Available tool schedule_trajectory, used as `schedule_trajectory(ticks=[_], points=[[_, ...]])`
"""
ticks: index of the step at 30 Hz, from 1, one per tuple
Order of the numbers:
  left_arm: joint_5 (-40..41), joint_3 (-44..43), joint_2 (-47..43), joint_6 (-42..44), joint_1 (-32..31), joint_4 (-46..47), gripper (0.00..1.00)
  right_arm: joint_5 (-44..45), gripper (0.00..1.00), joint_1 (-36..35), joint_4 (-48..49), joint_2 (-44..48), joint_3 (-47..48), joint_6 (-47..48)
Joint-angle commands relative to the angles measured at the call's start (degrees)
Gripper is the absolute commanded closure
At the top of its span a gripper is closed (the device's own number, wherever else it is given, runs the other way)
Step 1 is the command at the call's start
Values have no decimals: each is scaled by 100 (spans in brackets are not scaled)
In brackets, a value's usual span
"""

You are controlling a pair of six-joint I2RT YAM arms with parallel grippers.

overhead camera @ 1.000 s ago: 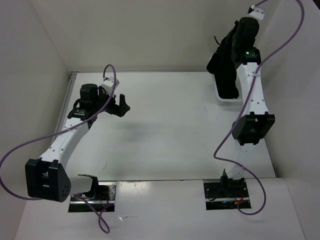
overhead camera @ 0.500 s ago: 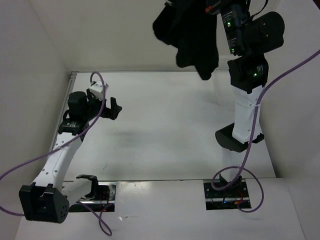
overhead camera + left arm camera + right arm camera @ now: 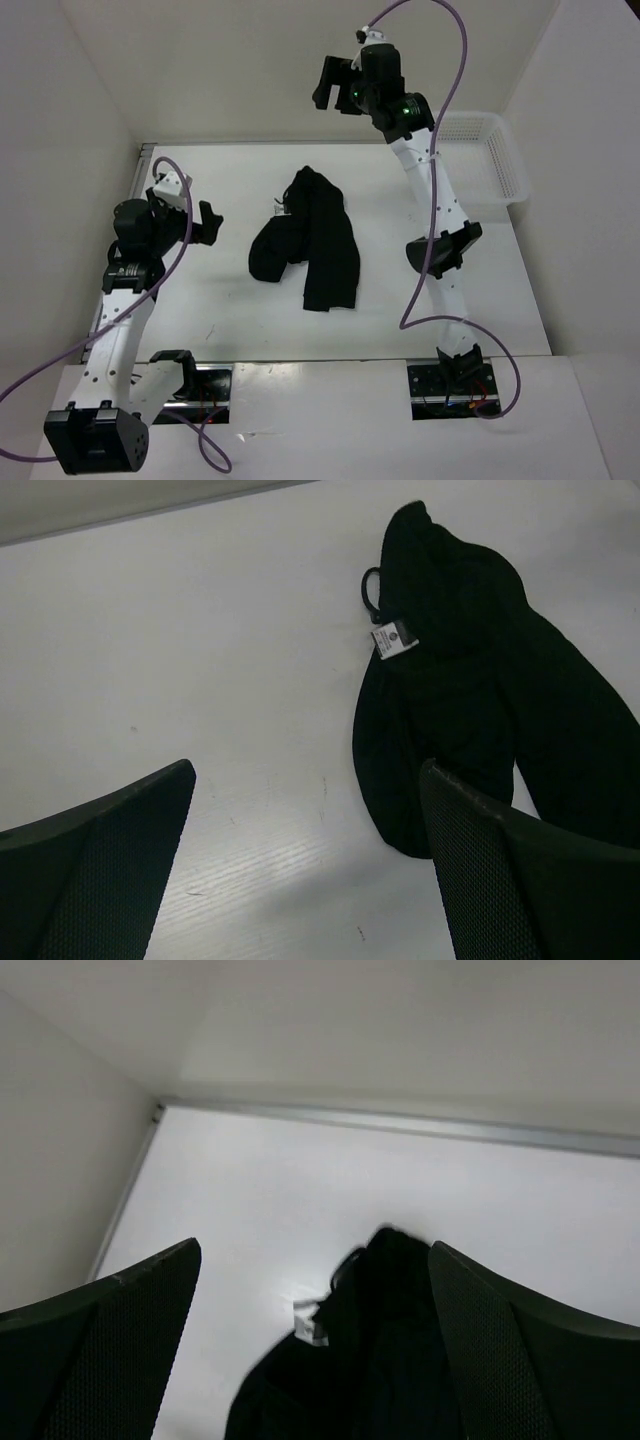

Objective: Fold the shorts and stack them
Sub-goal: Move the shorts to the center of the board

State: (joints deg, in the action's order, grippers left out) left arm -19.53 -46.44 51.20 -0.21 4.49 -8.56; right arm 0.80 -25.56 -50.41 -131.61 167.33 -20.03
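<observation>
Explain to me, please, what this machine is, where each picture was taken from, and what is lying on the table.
These are two robot arms bolted at the near edge of a white table. The overhead picture comes from a fixed camera above and behind them, so the left arm is on the left. The other two come from small cameras on each wrist; the dark shapes at the bottom corners are that arm's own fingers. The left end effector hovers over the table's left side, and the right end effector is raised high at the back. Both are open and hold nothing. A pair of black shorts lies crumpled in the middle of the table, a small white label showing. A white mesh basket sits at the far right corner.
</observation>
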Motion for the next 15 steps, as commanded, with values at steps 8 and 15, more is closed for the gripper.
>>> schedule_trajectory(ticks=[8, 15], points=[[-578, 573, -303, 21, 34, -163, 0, -576, 1, -334, 1381, 3639, -6576, 1887], [-368, 741, -304, 21, 34, -463, 0, -475, 2, -1644, 3581, 3232, -7479, 2084]])
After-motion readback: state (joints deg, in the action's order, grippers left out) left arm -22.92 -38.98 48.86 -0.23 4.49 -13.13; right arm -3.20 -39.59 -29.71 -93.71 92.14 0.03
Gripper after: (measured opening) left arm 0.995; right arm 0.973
